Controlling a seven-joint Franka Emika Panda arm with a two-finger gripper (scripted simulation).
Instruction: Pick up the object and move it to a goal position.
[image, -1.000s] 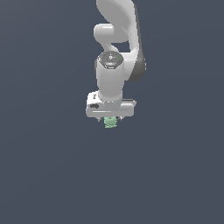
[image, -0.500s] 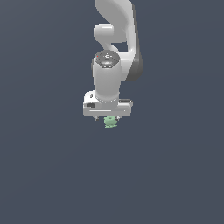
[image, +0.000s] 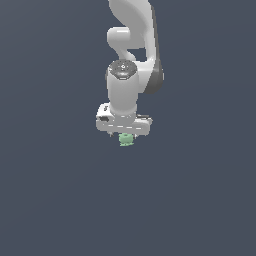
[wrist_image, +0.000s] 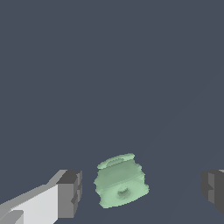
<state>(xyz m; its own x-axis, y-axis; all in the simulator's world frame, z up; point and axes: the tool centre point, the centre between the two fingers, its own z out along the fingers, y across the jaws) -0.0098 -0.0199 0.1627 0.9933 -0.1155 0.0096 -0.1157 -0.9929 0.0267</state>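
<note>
The object (wrist_image: 120, 180) is a small pale-green lump with ridged, stacked layers around its sides and a small dark hollow in the face turned toward the wrist camera. In the wrist view it lies between the two dark grey fingertips (wrist_image: 70, 194) of the pincer (wrist_image: 142, 190), nearer to the one on the white finger than to the other, which shows only at the picture's edge. A clear strip of the dark surface shows on each side of the object, so neither fingertip touches it: the pincer stands apart, with nothing clamped.

In the exterior view the object (image: 126, 140) shows just beneath the white pincer (image: 125, 133), nearly all of it in plain view below the hand's broad body. The white arm (image: 131, 55) comes down from the top of the picture and bends at a rounded joint with a dark cap, the wrist pointing straight down over the object. All around lies a plain slate-grey desk (image: 55, 200). Whether the object rests on that surface cannot be told from either view.
</note>
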